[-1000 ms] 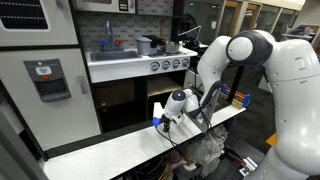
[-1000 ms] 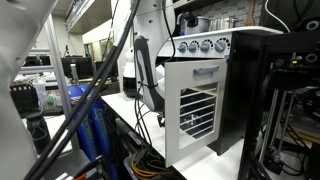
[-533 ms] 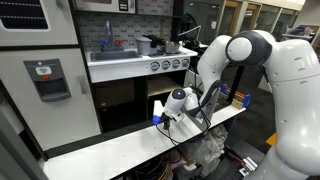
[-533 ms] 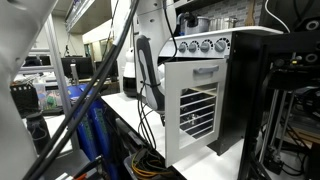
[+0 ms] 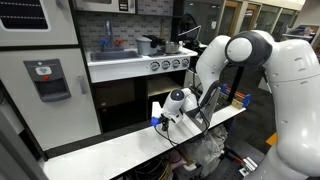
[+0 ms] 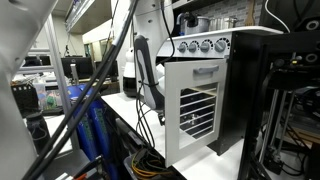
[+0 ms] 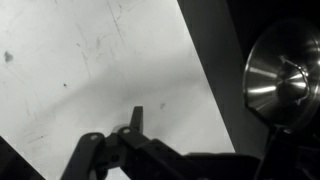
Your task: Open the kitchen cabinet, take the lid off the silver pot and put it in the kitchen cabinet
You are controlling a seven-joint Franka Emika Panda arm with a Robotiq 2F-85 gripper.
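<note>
The door of the cabinet stood wide open. In the wrist view a round shiny lid lay in a dark place next to a white surface. I think that dark place was the inside of the cabinet.

The jaws were apart and held nothing. The arm reached down low by the cabinet front. The pot sat up on the toy stove, too small to tell if its top was bare.

So the job looked almost done. A good next move would be to pull the arm straight out, slowly, without bumping the door or the lid.

The worktop was white and flat, with a few small marks. The room had many cables and glass walls at the back.
</note>
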